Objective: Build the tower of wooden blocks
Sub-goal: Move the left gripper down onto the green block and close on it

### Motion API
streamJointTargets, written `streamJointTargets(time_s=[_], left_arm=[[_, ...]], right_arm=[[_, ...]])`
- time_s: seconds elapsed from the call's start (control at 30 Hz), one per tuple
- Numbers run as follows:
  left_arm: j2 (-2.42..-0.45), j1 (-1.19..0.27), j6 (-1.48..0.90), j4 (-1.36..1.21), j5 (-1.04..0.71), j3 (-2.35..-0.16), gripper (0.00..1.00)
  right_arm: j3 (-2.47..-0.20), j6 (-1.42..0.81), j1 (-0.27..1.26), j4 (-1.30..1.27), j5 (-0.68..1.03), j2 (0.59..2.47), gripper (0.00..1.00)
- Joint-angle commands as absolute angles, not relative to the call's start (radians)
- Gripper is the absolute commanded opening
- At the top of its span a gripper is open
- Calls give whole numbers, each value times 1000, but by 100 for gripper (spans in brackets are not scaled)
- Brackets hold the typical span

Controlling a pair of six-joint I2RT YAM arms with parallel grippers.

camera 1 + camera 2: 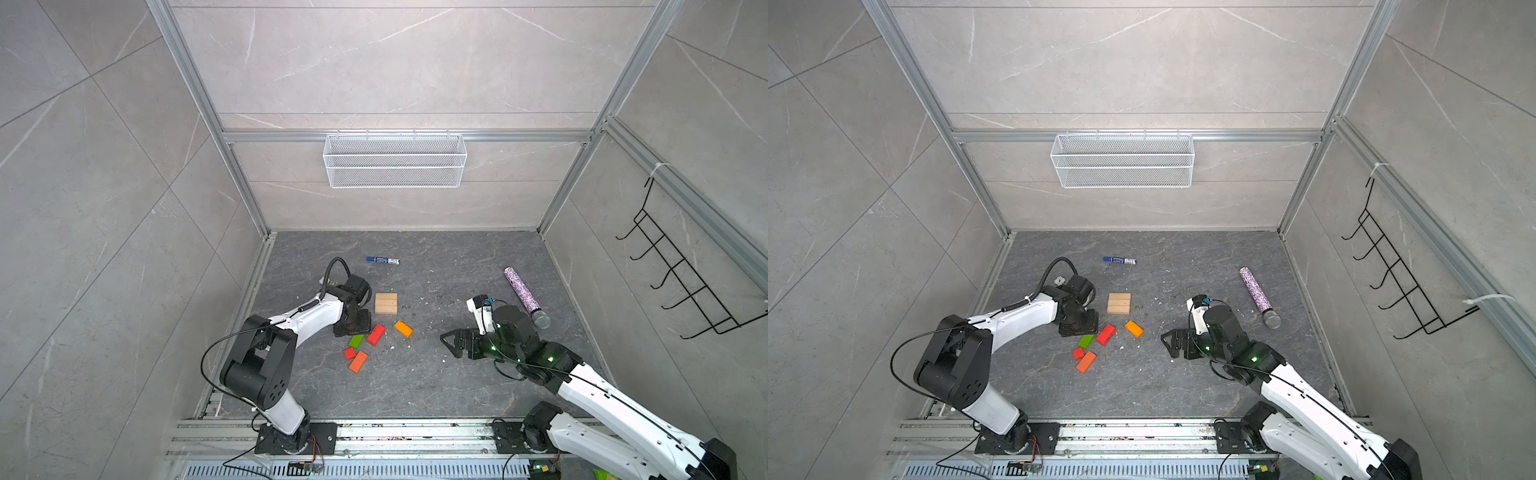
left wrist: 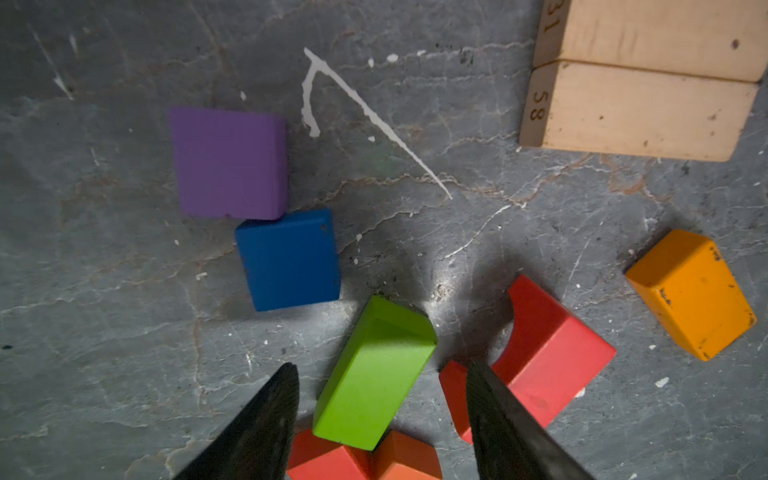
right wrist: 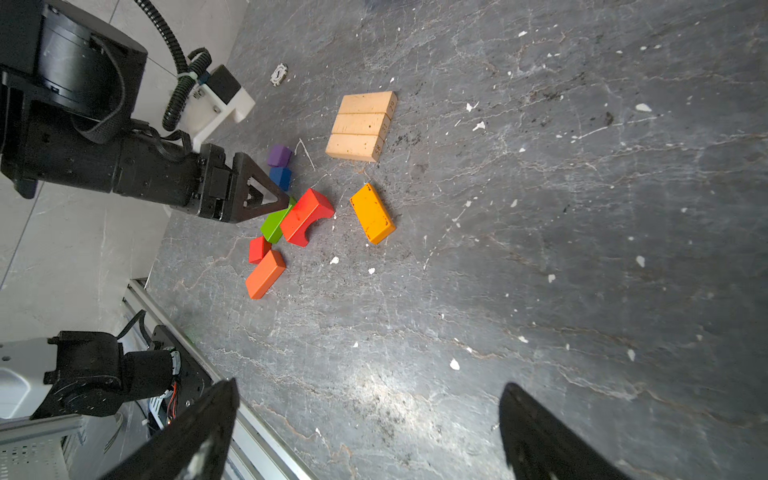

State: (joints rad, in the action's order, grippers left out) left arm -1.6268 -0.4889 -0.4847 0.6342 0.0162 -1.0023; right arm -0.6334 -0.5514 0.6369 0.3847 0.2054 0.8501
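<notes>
Left wrist view: the left claw [image 2: 380, 365] stood released, jaws astride the green block [image 2: 365, 395] with gaps either side — the right claw [image 3: 370, 383] gaped wide above the surface [image 3: 582, 249].

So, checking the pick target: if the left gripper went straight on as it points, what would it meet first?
Probably the green block, lying between its jaws; depth is unclear.

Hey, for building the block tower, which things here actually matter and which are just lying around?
For the tower: three tan blocks, green block, red arch block, yellow-orange block, small red block, orange block, blue cube, purple cube.

Just lying about: blue marker pen, glittery microphone, wire basket on the wall.
</notes>
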Motion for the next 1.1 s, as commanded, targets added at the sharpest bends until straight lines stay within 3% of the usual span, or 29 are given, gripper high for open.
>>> streamJointTargets(time_s=[0.0,0.73,1.07], left_arm=[[-1643,-487,-447,641,14,-994,66],[-1678,-534,-497,652,-48,-968,58],[-1689,-535,-511,680,-16,-991,46]], right_arm=[[-643,-564,646,367,198,847,99],[-634,-565,649,357,198,842,99],[-635,-565,650,360,201,842,99]])
